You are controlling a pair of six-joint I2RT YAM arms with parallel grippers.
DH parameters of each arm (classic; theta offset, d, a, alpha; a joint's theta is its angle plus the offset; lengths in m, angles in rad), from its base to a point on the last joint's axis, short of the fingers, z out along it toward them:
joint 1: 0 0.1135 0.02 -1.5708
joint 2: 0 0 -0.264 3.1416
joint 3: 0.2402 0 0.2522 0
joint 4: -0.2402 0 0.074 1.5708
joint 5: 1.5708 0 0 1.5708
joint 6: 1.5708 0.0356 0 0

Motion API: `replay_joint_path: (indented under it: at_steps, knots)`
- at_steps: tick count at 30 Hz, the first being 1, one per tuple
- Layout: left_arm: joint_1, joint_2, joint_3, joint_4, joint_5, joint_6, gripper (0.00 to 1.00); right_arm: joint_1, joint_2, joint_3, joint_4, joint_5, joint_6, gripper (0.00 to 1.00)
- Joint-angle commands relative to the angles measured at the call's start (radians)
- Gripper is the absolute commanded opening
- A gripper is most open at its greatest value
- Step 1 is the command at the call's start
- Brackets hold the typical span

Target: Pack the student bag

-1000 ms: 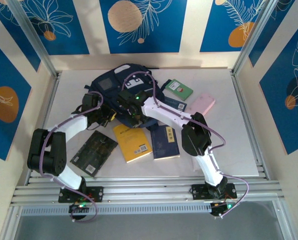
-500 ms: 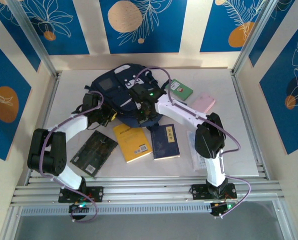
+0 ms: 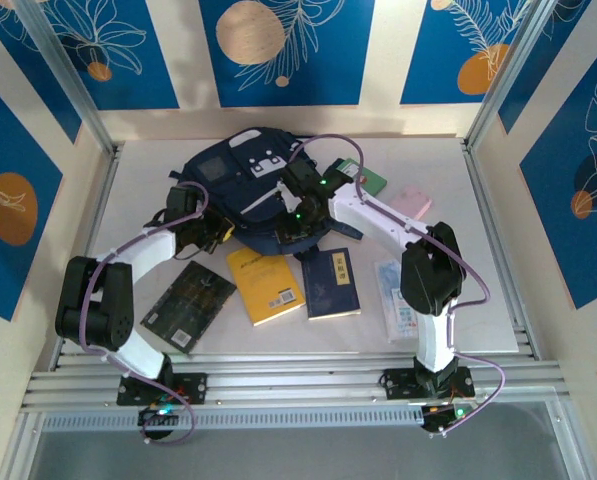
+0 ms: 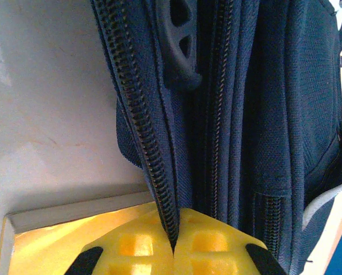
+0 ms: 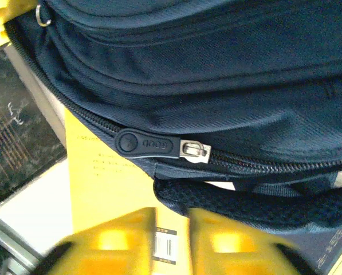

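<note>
Looks like a robot lab test cell, not a home or classroom. A left arm (image 3: 128, 265) and a right arm (image 3: 423, 280) sit bolted to aluminium rails (image 3: 288, 385) at the near edge of a plain white table (image 3: 478, 250), with purple cables (image 3: 499, 380) looping off them. Aluminium posts (image 3: 63, 75) frame it, and printed wall panels (image 3: 278, 50), blue with orange fruit and white leaves, box it in.

At rear of table (image 3: 473, 240): student bag (image 3: 233, 190); yellow book (image 3: 266, 287) just beside.
</note>
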Motion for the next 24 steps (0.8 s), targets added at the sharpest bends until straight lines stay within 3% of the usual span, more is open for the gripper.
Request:
replay_joint_path:
  at_steps: [1, 4, 9, 24]
  knots:
    - [0.002, 0.006, 0.046, 0.005, 0.001, 0.028, 0.0, 0.007, -0.015, 0.051, -0.013, -0.041, 0.06, 0.4]
    - [0.001, 0.008, 0.049, 0.004, -0.001, 0.028, 0.0, 0.04, 0.04, 0.136, -0.069, 0.063, 0.109, 0.48]
    - [0.002, 0.012, 0.052, 0.004, 0.005, 0.028, 0.0, 0.087, 0.147, 0.27, -0.162, 0.204, 0.101, 0.48]
    - [0.001, 0.019, 0.052, 0.01, 0.013, 0.025, 0.0, 0.105, 0.273, 0.376, -0.209, 0.265, 0.081, 0.47]
